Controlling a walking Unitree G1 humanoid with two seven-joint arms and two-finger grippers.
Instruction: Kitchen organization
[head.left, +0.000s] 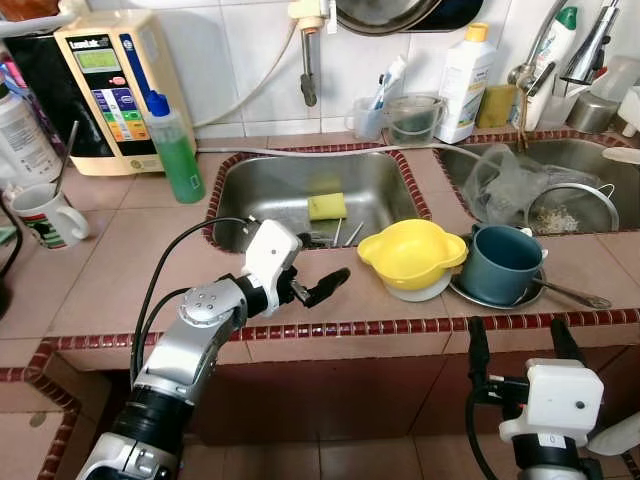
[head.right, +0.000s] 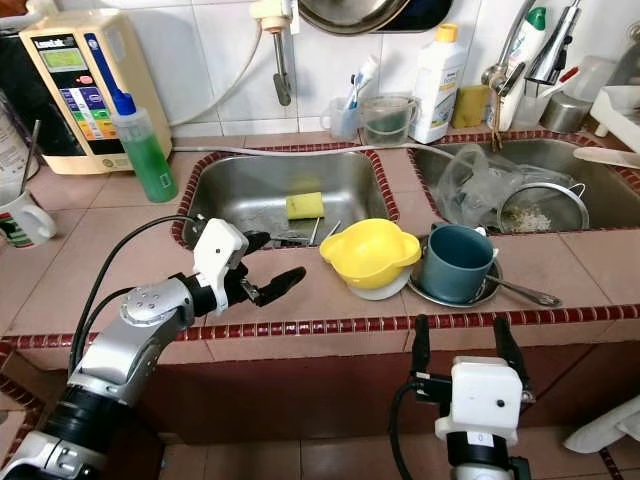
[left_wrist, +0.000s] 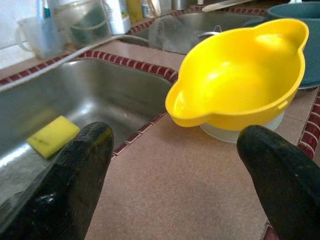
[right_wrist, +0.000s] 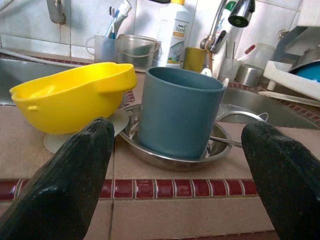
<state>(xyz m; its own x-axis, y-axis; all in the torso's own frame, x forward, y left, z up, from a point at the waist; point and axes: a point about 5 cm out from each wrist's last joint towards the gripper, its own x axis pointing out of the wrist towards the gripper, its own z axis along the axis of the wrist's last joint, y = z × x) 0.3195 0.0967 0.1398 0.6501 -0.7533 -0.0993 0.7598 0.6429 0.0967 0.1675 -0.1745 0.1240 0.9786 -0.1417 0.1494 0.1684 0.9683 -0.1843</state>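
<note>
Left pincer (head.left: 322, 283): held open and empty over the table (head.left: 120, 270), aimed at the bowl (head.left: 410, 253).
Right pincer (head.left: 512, 345): open, empty, kept above table height, facing the cup (head.left: 500, 262).
Bowl: yellow, seated on a white lid, touching nothing else that can be made out.
Cup: blue, stood in a steel dish just beside the bowl.
Sink (head.left: 290, 190): sponge (head.left: 326, 206) and cutlery left inside.
Progress: judged early; nothing gripped, all items yet to be sorted.
</note>
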